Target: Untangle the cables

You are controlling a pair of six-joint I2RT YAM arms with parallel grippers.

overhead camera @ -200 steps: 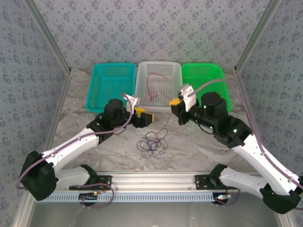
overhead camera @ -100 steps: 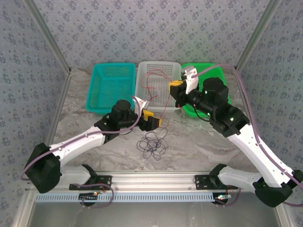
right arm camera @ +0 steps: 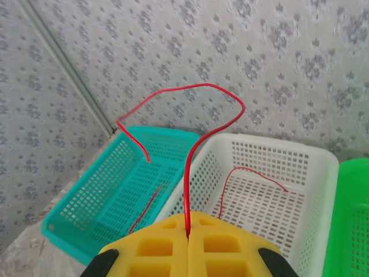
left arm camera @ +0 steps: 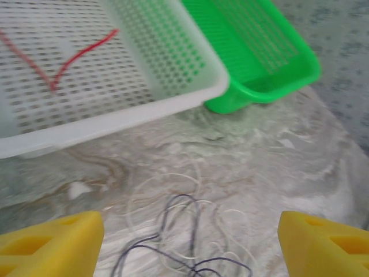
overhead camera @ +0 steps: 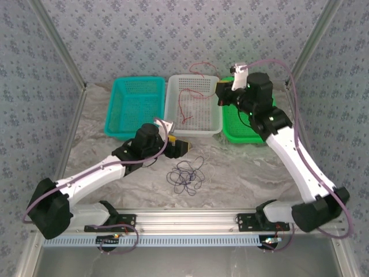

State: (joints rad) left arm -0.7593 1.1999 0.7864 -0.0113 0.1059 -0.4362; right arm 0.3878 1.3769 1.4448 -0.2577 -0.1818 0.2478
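A marbled worktop (overhead camera: 242, 167) carries two arms, three baskets and four cables.

The left arm (overhead camera: 92, 173) lies low, stretched from its base toward the middle. Its left tool (left arm camera: 184, 242) is released, with the yellow fingers (left arm camera: 52, 242) spread wide just above the loose tangle. The right arm (overhead camera: 294, 150) reaches far back and is raised. Its right tool (right arm camera: 187, 234) is clenched on a red cable (right arm camera: 187, 173), up near where the white and green baskets meet.

The baskets stand side by side along the back wall: teal basket (overhead camera: 134, 79), white basket (overhead camera: 193, 132), green basket (overhead camera: 236, 137).

The red cable arcs up from the pinch and hangs free above the white basket, where another red cable lies. The dark cable (left arm camera: 173, 225) and the thin white cable (left arm camera: 150, 184) lie curled together on the worktop in front of the white basket.
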